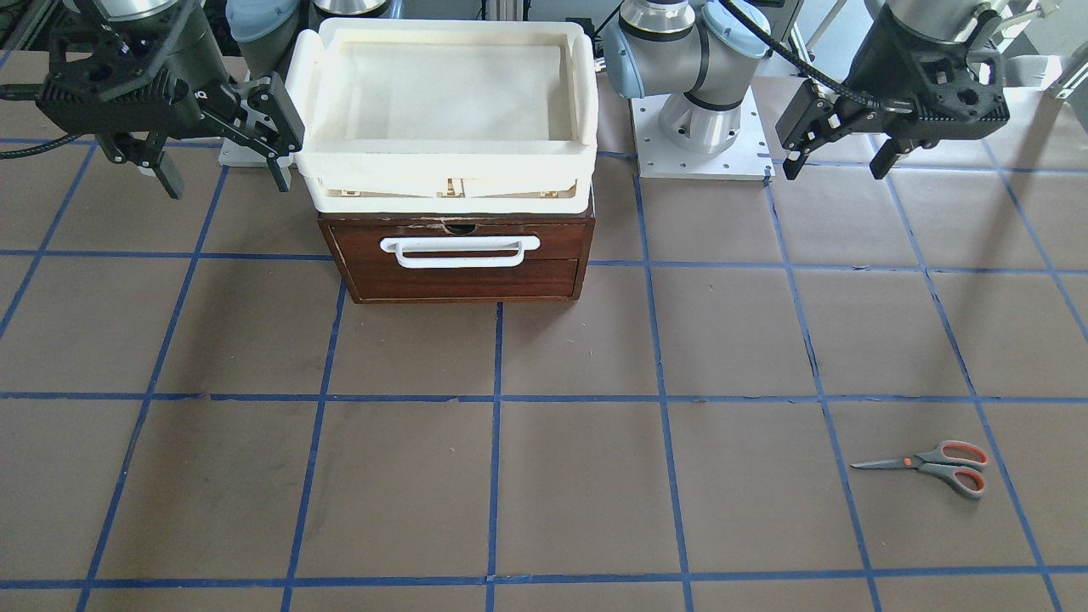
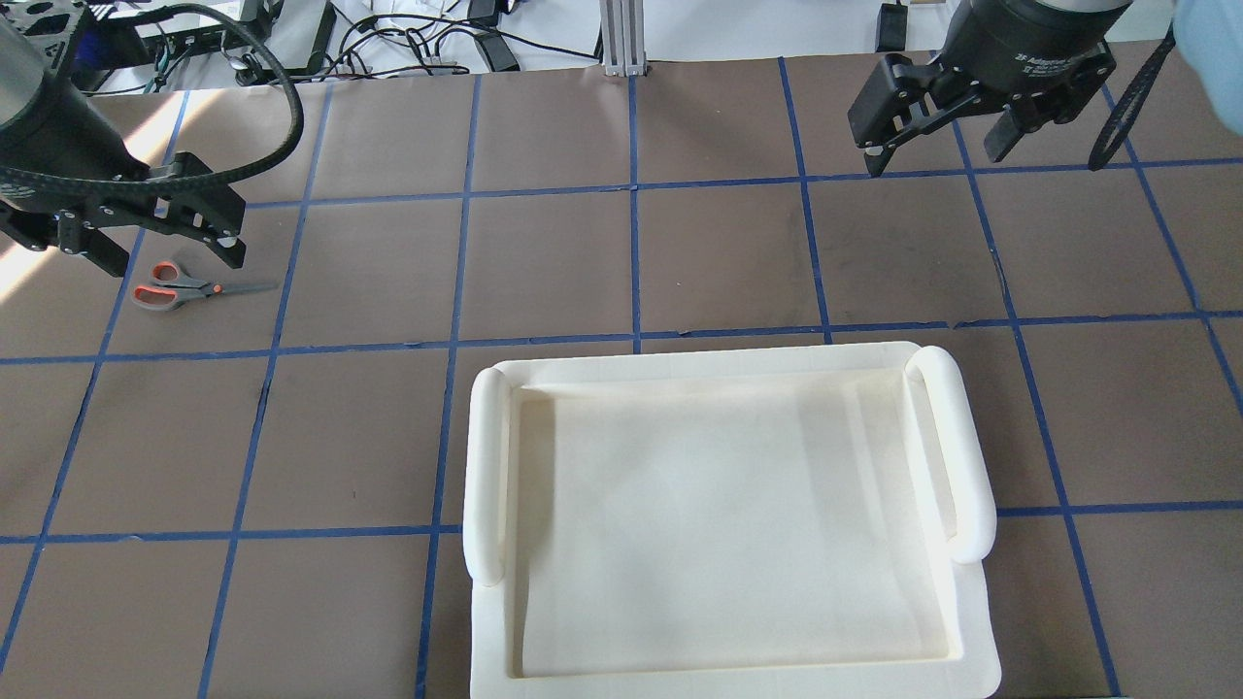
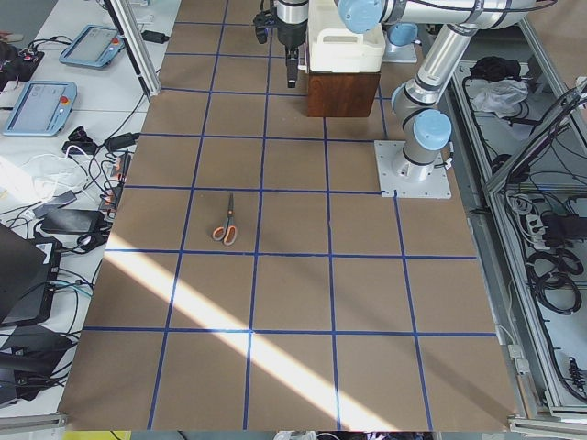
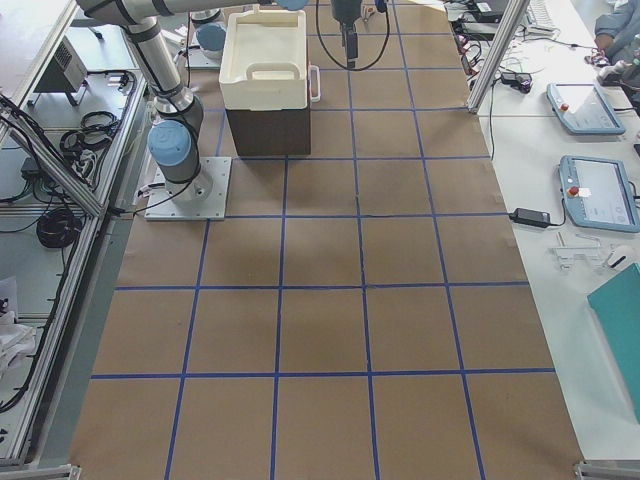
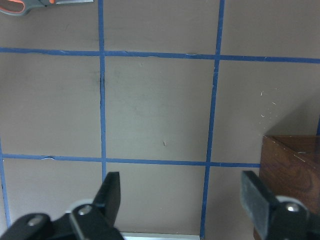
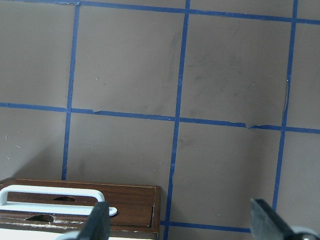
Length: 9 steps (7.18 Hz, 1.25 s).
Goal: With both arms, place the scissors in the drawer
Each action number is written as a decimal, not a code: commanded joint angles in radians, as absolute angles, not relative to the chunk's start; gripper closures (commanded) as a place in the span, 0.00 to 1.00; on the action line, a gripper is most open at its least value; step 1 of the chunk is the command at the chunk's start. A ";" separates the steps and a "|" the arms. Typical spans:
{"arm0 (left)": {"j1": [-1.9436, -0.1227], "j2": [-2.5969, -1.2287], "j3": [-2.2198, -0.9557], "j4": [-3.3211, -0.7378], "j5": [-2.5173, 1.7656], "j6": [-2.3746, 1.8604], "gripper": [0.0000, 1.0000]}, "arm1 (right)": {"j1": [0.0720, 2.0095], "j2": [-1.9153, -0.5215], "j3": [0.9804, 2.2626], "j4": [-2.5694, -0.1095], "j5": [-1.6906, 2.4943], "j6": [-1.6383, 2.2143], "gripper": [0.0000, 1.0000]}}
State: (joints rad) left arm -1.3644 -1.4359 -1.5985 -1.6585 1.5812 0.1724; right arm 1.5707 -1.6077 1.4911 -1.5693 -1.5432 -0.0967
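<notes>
The scissors lie flat on the brown table, on my left side and far from the drawer, blades pointing toward the middle. They also show in the overhead view and at the top-left edge of the left wrist view. The dark wooden drawer is shut, and its white bar handle faces away from me. My left gripper hangs open and empty, high over the table, short of the scissors. My right gripper is open and empty, beside the drawer box.
A cream-white tray sits on top of the drawer box and hides the box in the overhead view. The left arm's base plate is bolted next to the box. Blue tape lines grid the table.
</notes>
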 commanded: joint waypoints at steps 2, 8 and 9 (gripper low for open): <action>-1.411 -1.439 -1.591 -1.632 1.505 0.183 0.00 | 1.571 -1.609 1.491 -1.565 -1.548 -0.097 0.00; -1.410 -1.414 -1.588 -1.647 1.578 0.193 0.00 | 1.726 -1.475 1.483 -1.559 -1.359 -0.290 0.00; -1.408 -1.417 -1.589 -1.654 1.578 0.193 0.00 | 1.765 -1.433 1.476 -1.557 -1.358 -0.308 0.00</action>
